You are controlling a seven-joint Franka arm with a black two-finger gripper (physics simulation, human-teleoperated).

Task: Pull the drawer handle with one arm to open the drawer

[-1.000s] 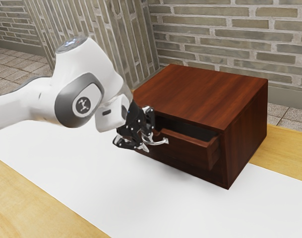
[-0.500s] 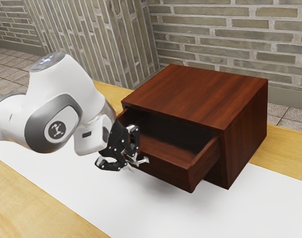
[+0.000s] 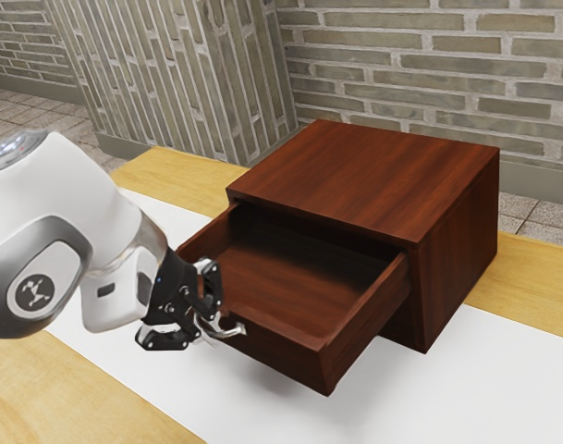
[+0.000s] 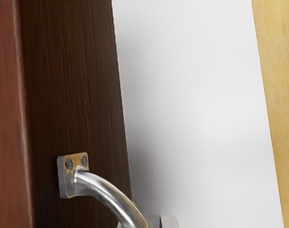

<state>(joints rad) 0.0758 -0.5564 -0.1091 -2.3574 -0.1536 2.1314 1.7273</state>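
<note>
My pincer (image 3: 205, 319), lower left in the exterior view, seems pinched on the drawer handle (image 3: 223, 329); the drawer (image 3: 299, 289) stands well out of the cabinet (image 3: 373, 176). I should pull straight, level, without twisting.

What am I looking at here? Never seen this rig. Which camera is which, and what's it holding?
It is a simulator's render, not real footage. The big white and grey machine is a robot arm with a black two-finger gripper at its end.

The exterior view comes from a camera at the arm's side. The wrist view comes from a camera on the arm's hand, so it looks close along the drawer's front.

A dark wooden cabinet stands on a white sheet laid over a light wooden table. Its drawer is pulled well out, and its inside looks bare.

The gripper is shut on the drawer's curved metal handle, seen close up in the wrist view.
</note>
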